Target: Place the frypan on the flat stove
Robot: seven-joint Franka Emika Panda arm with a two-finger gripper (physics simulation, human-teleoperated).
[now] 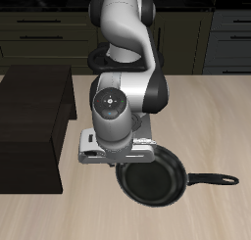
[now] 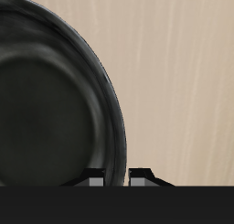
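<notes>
Fingers [image 2: 116, 177] straddle the frypan [image 1: 151, 177] rim, one tip inside the pan and one outside, a narrow gap between them; I cannot tell whether they clamp the rim.

Wrist view: both of my fingertips [image 2: 95, 178] show as small grey tabs, with the glossy black rim [image 2: 108, 100] curving down to pass between them. Bare light wood table [image 2: 183, 72] fills the area outside the rim. Exterior view: my arm's wrist housing [image 1: 114, 112] sits directly over the pan's rear edge, hiding the fingers. The frypan is near the table's front edge, its long thin handle [image 1: 210, 179] pointing sideways. A dark brown cabinet block [image 1: 34, 107] stands to the left, well apart from the pan.
</notes>
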